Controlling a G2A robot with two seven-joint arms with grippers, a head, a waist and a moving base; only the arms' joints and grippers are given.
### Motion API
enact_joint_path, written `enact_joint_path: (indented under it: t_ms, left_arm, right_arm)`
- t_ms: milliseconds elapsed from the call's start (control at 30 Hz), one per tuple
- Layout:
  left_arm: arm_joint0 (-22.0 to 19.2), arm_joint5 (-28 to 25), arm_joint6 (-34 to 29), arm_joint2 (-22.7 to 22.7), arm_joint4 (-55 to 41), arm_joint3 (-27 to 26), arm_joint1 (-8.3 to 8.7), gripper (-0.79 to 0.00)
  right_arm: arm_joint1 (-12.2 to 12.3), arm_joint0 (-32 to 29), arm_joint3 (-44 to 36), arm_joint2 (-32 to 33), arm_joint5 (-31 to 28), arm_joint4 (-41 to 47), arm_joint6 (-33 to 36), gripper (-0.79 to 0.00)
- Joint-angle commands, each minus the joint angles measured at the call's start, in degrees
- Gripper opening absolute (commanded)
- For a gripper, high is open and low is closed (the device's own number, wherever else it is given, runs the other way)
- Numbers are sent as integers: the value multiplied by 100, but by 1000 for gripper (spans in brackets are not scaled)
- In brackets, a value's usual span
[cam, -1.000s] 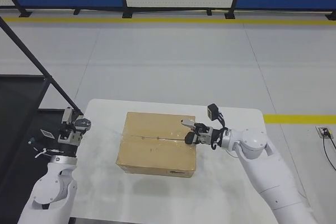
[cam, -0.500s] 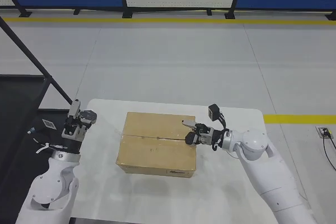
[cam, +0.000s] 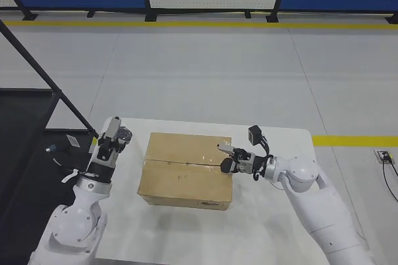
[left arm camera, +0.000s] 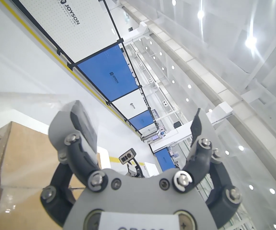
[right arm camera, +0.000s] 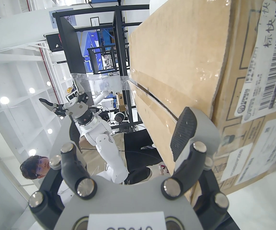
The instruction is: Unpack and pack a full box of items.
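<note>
The left pincer (cam: 117,136) hangs released over the white counter's (cam: 265,218) left end, near the closed brown cardboard box (cam: 186,171) at mid-counter. The right pincer (cam: 224,158), spread and empty, sits at the box's right edge. Its wrist view reveals clear tape (right arm camera: 99,82) jutting past the seam's far end.

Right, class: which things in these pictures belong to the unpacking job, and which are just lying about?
Job in hand:
- box, shut
- tape along its seam
- left gripper, open
- right gripper, open, at the box's end

Lying about:
- black frame
- floor socket
- cable
</note>
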Motion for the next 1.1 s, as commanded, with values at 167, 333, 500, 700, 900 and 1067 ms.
enact_joint_path:
  t_ms: [167, 333, 500, 700, 900, 1067]
  left_arm:
    - [-159, 176, -3, 422, 456, -48, -58, 0]
    - [-283, 258, 1, 676, 772, -11, -98, 0]
    - [-438, 352, -77, 954, 1019, 93, -144, 0]
    - [-704, 486, -147, 1291, 1363, 310, -208, 0]
    - [-960, 609, -257, 1627, 1647, 551, -279, 0]
    - [-1115, 660, -319, 1895, 1911, 716, -339, 0]
  right_arm:
    - [56, -147, -136, 166, -158, 128, 34, 0]
    - [150, -411, -409, 455, -267, 166, 56, 0]
    - [239, -732, -741, 748, -329, 220, 8, 0]
    - [331, -1088, -1040, 1064, -394, 324, -9, 0]
    - [397, -1346, -1170, 1270, -470, 426, -9, 0]
    - [438, -1473, -1180, 1381, -530, 518, -3, 0]
